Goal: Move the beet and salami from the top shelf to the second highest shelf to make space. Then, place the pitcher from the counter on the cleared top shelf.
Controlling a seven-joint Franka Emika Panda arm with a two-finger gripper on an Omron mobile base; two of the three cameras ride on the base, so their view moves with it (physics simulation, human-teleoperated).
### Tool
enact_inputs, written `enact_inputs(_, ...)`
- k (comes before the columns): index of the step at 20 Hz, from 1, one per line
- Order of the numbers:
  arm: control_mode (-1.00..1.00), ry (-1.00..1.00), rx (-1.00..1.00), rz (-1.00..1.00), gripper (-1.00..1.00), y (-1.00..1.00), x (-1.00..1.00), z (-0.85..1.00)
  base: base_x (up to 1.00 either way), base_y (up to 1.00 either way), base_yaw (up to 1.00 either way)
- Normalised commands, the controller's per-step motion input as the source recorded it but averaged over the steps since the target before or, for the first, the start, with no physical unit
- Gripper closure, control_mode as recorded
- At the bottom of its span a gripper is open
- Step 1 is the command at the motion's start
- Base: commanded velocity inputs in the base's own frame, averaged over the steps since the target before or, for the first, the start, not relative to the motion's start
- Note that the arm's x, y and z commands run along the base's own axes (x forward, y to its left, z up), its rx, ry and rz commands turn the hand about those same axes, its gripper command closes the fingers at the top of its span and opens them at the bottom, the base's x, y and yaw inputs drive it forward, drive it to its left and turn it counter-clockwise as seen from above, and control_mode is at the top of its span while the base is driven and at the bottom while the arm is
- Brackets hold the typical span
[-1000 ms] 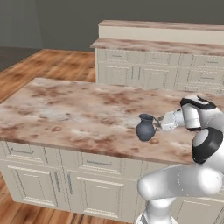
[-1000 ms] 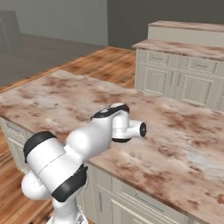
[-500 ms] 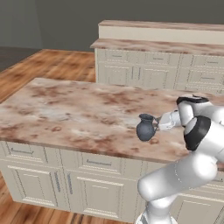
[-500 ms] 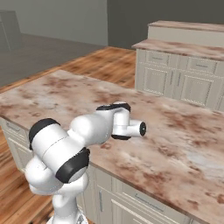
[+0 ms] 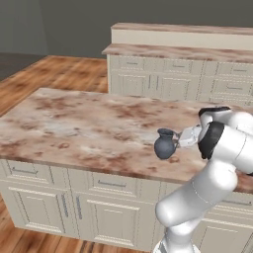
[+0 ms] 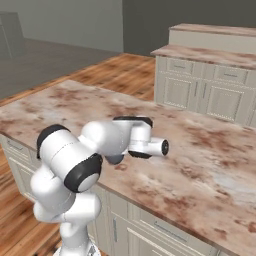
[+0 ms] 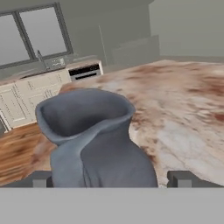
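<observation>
The dark blue-grey pitcher (image 5: 165, 144) stands upright on the marbled counter (image 5: 74, 118), near its front right part. My gripper (image 5: 181, 140) reaches in level from the pitcher's right side. In the hand view the pitcher (image 7: 96, 144) is very close, and my gripper (image 7: 109, 179) is open with one dark fingertip (image 7: 40, 179) on each side of its body. I cannot tell whether the fingertips touch it. In the right base view my arm covers most of the pitcher (image 6: 115, 159). The beet and the salami are out of view.
A rear counter with a raised ledge (image 5: 183, 49) stands beyond a strip of wood floor (image 5: 64, 74). Cream cabinets (image 5: 104, 207) sit under the near counter, whose front edge runs close to the pitcher. Far cabinets and a window (image 7: 39, 35) appear in the hand view.
The arm's elbow has swung upward and inward while the hand stays at the pitcher. The pitcher has not moved and the jaws remain wide.
</observation>
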Motion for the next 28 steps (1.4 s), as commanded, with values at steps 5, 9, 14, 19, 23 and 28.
enact_inputs(5, -1.0, 0.0, 0.0, 0.01, -1.0, 0.0, 0.1, -0.1, 0.0, 0.0, 0.0)
enact_inputs(9, -1.0, 0.0, 0.0, 0.03, -1.0, 0.03, 0.01, -0.19, 0.0, 0.0, 0.0)
enact_inputs(14, -1.0, 0.0, 0.0, 0.06, 1.0, 0.22, 0.0, -0.29, 0.0, 0.0, 0.0)
enact_inputs(19, -1.0, 0.0, 0.0, 0.02, 1.0, 0.06, 0.0, -0.03, 0.0, 0.0, 0.0)
enact_inputs(23, -1.0, 0.0, 0.0, 0.0, 1.0, 0.01, 0.0, 0.0, 0.0, 0.0, 0.0)
enact_inputs(28, -1.0, -0.03, 0.0, -0.02, 1.0, 0.23, -0.23, 0.23, 0.0, 0.0, 0.0)
